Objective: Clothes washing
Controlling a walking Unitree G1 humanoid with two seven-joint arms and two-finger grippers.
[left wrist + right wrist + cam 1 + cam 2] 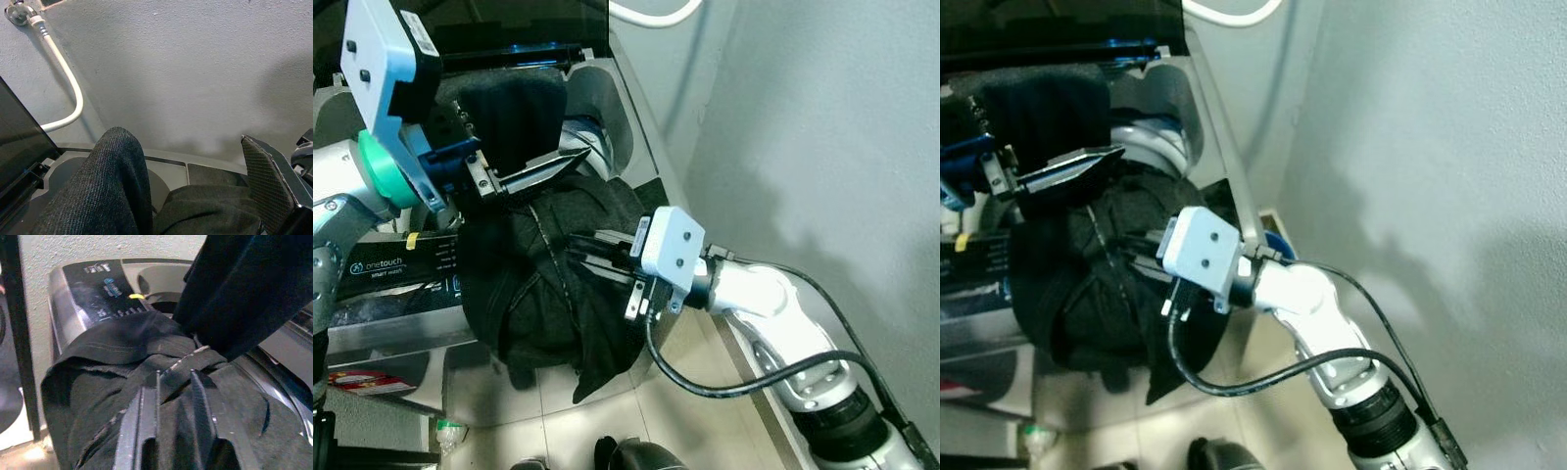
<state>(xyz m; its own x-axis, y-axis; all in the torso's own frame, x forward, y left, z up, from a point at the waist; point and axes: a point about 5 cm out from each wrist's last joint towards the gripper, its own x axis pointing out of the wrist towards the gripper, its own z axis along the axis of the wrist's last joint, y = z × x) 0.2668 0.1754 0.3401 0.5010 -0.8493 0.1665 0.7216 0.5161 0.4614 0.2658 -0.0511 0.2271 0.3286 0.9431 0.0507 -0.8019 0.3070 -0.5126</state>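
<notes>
A top-loading washing machine [625, 117] stands with its lid up. A dark garment [538, 313] hangs in a heap over its front edge and control panel [401, 269]. My right gripper [582, 250] is pushed into this heap from the right, open over the dark cloth [176, 367]. My left gripper [570, 160] hovers over the tub. One finger [269, 188] stands wide of the centre, and a dark knitted cloth [110, 191] is draped over the other side. This knitted piece [514, 113] rises above the tub.
A grey wall [822, 117] runs close along the machine's right side. A white hose [651, 15] loops on the wall behind. Something blue and white [589, 135] lies in the tub. Pale floor tiles [558, 411] show below the hanging garment.
</notes>
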